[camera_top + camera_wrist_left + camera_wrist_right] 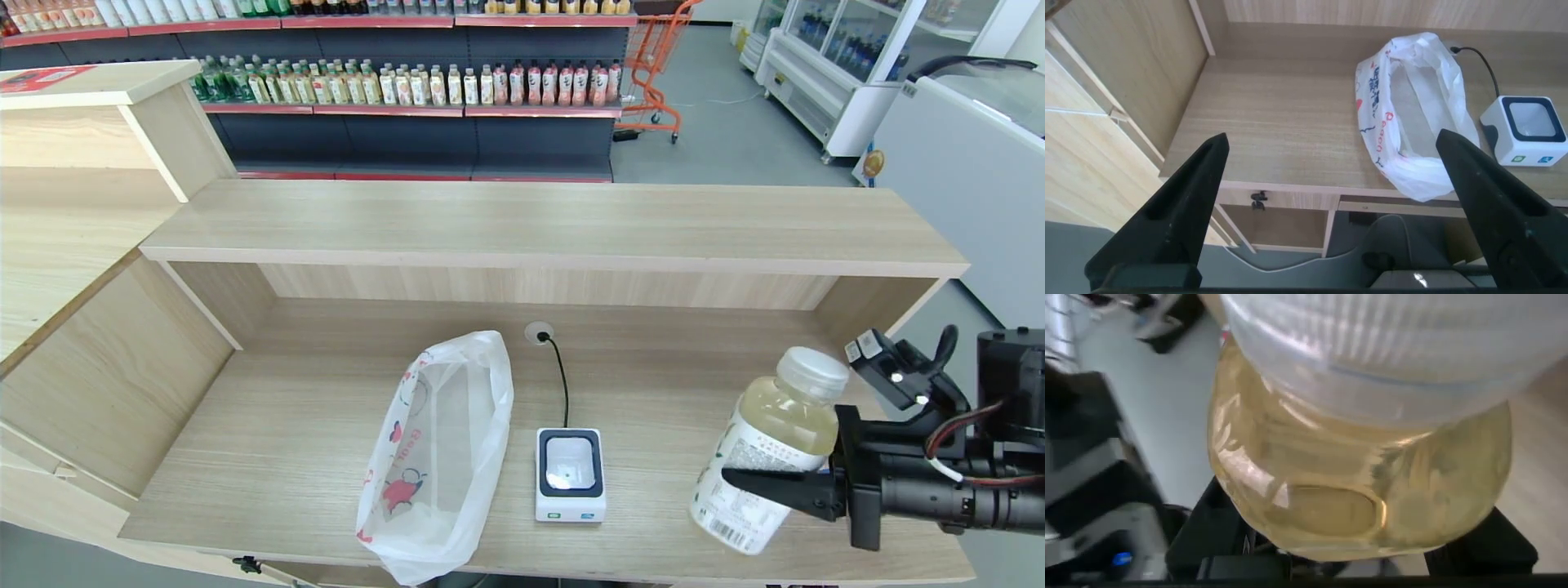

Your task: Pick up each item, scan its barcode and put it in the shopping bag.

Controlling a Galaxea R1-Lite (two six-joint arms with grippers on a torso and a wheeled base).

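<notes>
On counter: one bag, one scanner; one bottle gripped.

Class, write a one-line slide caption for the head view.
The right tool holds a tilted drink bottle over the wooden counter, right of the scanner and the open plastic bag.

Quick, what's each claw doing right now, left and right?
Left claw: open, holding nothing.
Right claw: closed on the drink bottle.
</notes>
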